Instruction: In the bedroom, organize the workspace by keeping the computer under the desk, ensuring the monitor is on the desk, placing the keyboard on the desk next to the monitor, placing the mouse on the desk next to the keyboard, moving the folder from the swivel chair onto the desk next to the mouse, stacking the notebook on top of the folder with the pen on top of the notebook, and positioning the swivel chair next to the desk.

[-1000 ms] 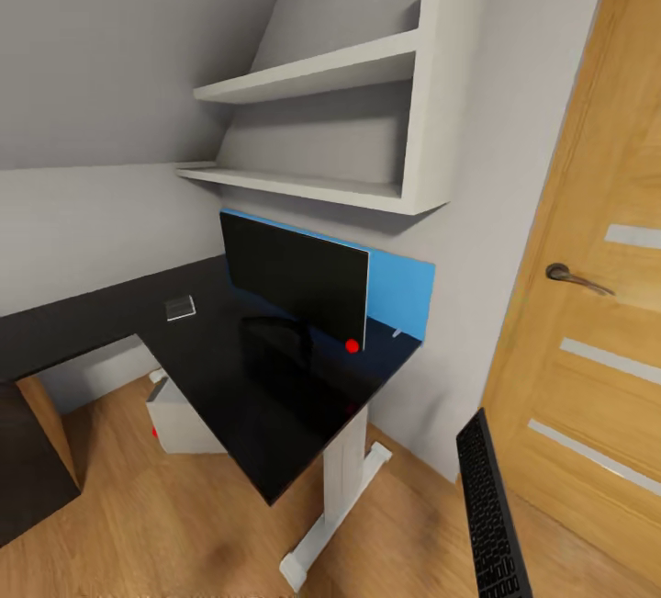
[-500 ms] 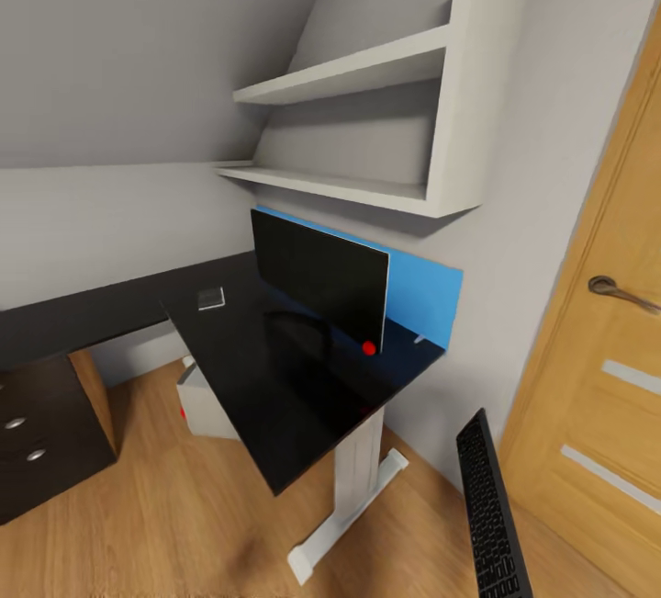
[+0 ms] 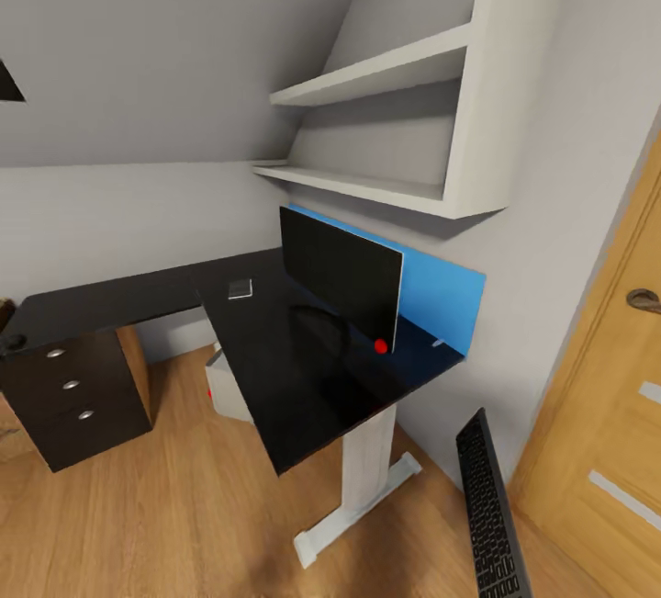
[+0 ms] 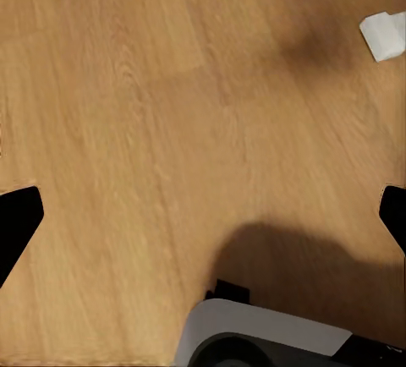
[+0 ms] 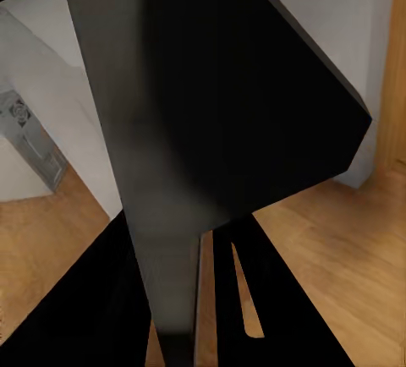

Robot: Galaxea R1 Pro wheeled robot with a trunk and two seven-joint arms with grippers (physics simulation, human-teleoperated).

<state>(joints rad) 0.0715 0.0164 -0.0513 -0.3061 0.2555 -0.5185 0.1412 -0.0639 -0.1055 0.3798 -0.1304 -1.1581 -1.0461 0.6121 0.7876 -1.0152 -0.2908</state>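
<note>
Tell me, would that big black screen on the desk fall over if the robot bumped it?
Probably, yes. The monitor is wide, thin and upright on a slim stand, so a push high up could likely tip it. It stands close to the desk's blue back panel, which might catch it going backward.

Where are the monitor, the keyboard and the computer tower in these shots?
monitor [image 3: 341, 275]: head view, middle of the black screen.
keyboard [image 3: 490, 515]: head view, keys midway along it.
computer [image 3: 227, 390]: head view, light grey side showing under the desk [image 3: 303, 396].
</note>
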